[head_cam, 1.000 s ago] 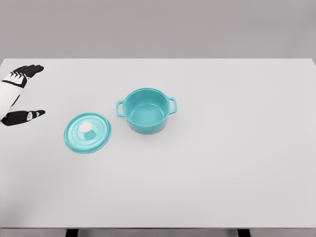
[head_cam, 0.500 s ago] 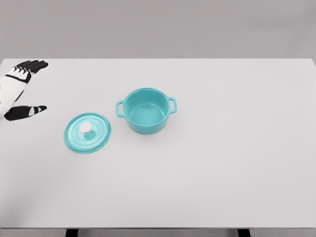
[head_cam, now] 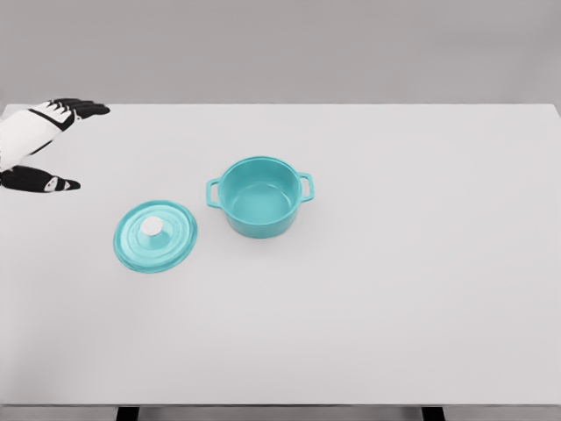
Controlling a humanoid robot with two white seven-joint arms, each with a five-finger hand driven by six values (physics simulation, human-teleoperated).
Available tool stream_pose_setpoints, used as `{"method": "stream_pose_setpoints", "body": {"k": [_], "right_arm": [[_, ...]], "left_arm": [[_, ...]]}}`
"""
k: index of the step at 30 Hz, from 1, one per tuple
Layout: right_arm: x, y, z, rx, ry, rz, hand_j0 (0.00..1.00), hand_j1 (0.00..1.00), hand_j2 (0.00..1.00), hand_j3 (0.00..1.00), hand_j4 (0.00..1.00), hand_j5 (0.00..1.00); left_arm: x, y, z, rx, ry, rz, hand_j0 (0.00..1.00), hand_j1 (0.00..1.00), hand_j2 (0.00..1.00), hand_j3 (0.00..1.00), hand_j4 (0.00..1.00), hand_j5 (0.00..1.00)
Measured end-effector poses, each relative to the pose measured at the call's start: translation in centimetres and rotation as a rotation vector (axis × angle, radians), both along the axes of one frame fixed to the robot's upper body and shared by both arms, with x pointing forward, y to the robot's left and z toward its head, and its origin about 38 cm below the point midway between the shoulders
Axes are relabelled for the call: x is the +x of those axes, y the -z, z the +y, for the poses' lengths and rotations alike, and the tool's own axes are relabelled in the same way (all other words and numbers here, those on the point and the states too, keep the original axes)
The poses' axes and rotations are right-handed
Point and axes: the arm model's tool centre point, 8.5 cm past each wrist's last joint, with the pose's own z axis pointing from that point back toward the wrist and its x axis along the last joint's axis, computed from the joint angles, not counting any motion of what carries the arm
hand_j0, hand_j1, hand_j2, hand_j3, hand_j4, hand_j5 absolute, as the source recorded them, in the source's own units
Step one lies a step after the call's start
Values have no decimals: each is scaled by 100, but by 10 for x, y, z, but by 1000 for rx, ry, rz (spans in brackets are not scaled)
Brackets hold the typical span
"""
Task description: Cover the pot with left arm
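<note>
On the white bench (head_cam: 403, 298), a teal lid (head_cam: 155, 236) with a white knob (head_cam: 152, 226) lies flat toward the left, knob up, just beside but apart from the open teal pot (head_cam: 260, 196), which stands upright a little farther back near the middle, a handle on each side and nothing inside. Farther back at the left edge, the left hand (head_cam: 35, 145) hovers well apart from the lid, its black-tipped fingers (head_cam: 83, 107) stretched out and loosely spread, thumb held apart below them, holding nothing.
</note>
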Motion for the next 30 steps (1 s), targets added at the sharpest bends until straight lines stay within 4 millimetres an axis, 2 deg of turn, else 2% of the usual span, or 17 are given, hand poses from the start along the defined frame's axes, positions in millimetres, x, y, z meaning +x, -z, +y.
{"method": "stream_pose_setpoints", "body": {"k": [4,6,9,14,18,22,30], "right_arm": [[0,0,0,0,0,0,100,100,100,100,100,100],[0,0,0,0,0,0,100,100,100,100,100,100],[0,0,0,0,0,0,100,100,100,100,100,100],[0,0,0,0,0,0,100,100,100,100,100,100],[0,0,0,0,0,0,100,100,100,100,100,100],[0,0,0,0,0,0,100,100,100,100,100,100],[0,0,0,0,0,0,100,100,100,100,100,100]], "left_arm": [[3,19,-16,115,45,64,100,100,100,100,100,100],[7,20,-24,183,82,82,100,100,100,100,100,100],[5,31,-32,244,123,126,100,100,100,100,100,100],[3,42,-35,283,147,165,100,100,100,100,100,100],[6,43,-38,299,156,171,100,100,100,100,100,100],[9,52,-37,313,150,194,91,91,91,91,91,91],[11,59,-46,340,177,209,87,87,87,87,87,87]]}}
